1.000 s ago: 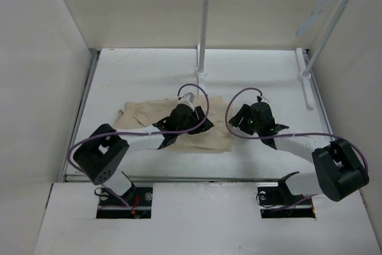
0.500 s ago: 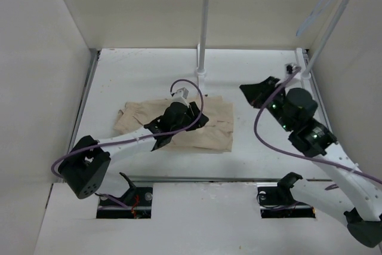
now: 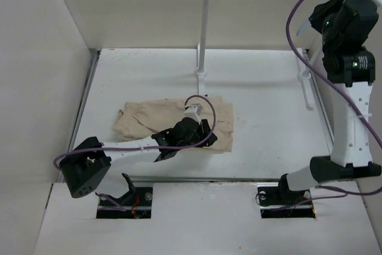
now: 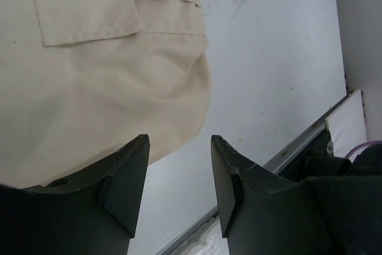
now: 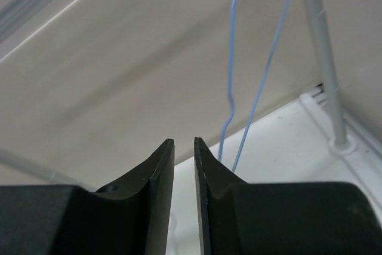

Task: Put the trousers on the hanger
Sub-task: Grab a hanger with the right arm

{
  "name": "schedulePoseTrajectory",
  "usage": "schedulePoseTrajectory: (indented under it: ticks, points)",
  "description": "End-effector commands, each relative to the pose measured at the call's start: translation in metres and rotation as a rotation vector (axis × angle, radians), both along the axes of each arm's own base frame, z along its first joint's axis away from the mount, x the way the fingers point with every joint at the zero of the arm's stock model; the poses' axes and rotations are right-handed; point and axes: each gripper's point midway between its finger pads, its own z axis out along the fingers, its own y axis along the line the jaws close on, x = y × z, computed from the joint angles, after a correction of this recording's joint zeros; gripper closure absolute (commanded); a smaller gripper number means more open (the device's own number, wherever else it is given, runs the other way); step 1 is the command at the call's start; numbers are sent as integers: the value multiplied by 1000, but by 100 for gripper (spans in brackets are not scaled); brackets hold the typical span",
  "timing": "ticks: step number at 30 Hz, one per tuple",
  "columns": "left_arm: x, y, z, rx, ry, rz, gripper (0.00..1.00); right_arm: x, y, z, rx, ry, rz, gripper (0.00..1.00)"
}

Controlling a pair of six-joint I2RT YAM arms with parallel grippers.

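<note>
Step in hand, we judge: fetch hanger [image 5: 230, 82] off rack [image 5: 320, 46].
Right hand [image 5: 184, 143]: raised, upper right of top view; fingers nearly pressed together, narrow gap, empty. Hanger wires just beyond tips, not between.
We advise: spread wider first, straddle one wire, close gently, lift hook clear.
Trousers [image 3: 173, 125]: flat on worktop [image 3: 268, 106], frame centre.
Left hand [image 4: 179, 141]: spread, empty, above trousers' edge.

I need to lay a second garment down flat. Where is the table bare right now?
Widest bare patch: the table between the trousers and the right rack foot. Also bare: the far strip left of the centre pole. Crowded: the trousers, under the left arm.
</note>
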Motion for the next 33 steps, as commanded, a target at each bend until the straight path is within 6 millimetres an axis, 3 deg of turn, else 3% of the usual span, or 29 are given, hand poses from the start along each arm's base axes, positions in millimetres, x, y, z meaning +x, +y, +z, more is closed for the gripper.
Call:
schedulePoseTrajectory:
  ticks: [1,4,7,11,18,25,27,30,33]
  points:
    - [-2,-2,11,-26,-43,-14,57,4,-25,4,-33,69,-43,71]
    - [-2,1,12,-22,-53,-25,57,22,-44,0,-19,91,-66,63]
    - [0,5,13,-19,-64,-28,56,34,-48,4,-4,65,-33,54]
    - [0,4,7,-5,-58,-44,56,42,-56,6,15,47,-25,54]
    - [-4,-8,7,-18,-49,-88,56,65,-51,7,8,19,20,51]
    - [3,-8,21,-19,-77,-86,57,59,-60,19,-6,-24,-20,45]
    - [5,-11,24,-4,-88,-88,57,69,-69,10,8,-6,-29,45]
    - [5,-14,25,4,-96,-88,57,86,-66,-4,21,19,9,44]
    - [2,-14,19,16,-90,-92,57,97,-69,-2,19,-11,9,49]
